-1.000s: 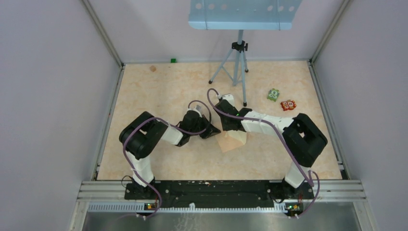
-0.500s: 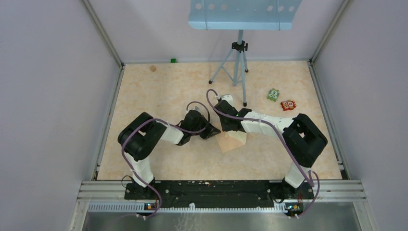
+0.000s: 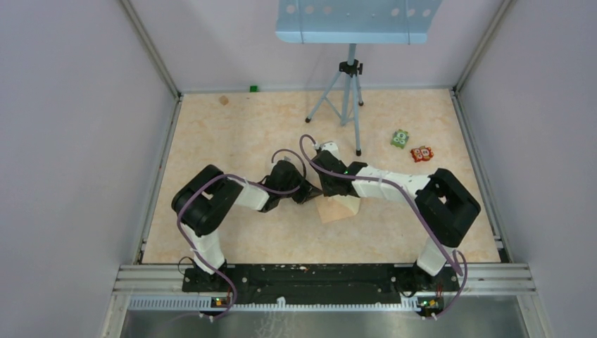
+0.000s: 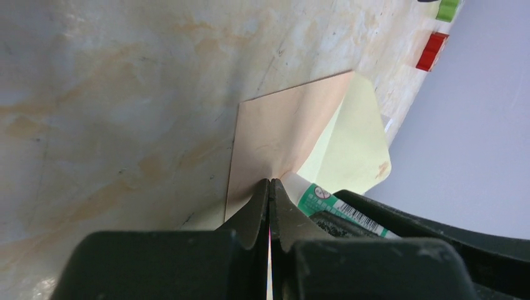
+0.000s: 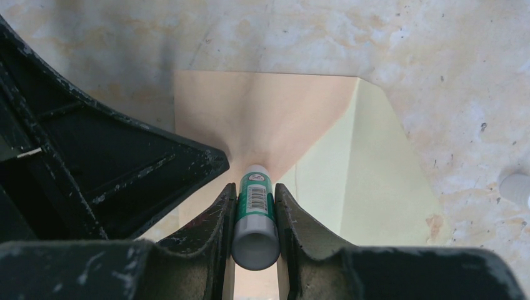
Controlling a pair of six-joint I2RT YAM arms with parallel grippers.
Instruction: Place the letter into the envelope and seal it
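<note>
The pinkish-tan envelope [image 3: 339, 209] lies on the marbled table between both arms. Its flap [image 5: 375, 187] is open and shows a pale yellow-green inner side. My left gripper [image 4: 269, 182] is shut, with its tips pressed on the envelope's tan body [image 4: 281, 137]. My right gripper [image 5: 255, 184] is shut on a green-and-white glue stick [image 5: 255, 206]. The stick's tip touches the envelope [image 5: 250, 119] where the body meets the flap. The stick also shows in the left wrist view [image 4: 325, 201]. I see no separate cream letter; it is hidden or out of view.
A tripod [image 3: 348, 98] stands behind the grippers under a blue plate. A green toy [image 3: 400, 139] and a red toy [image 3: 422, 153] lie at the back right. A small green block [image 3: 253, 89] sits at the far wall. A white cap [image 5: 515, 187] lies right of the flap.
My right gripper has shifted slightly back toward me, over the envelope. The left gripper has hardly moved.
</note>
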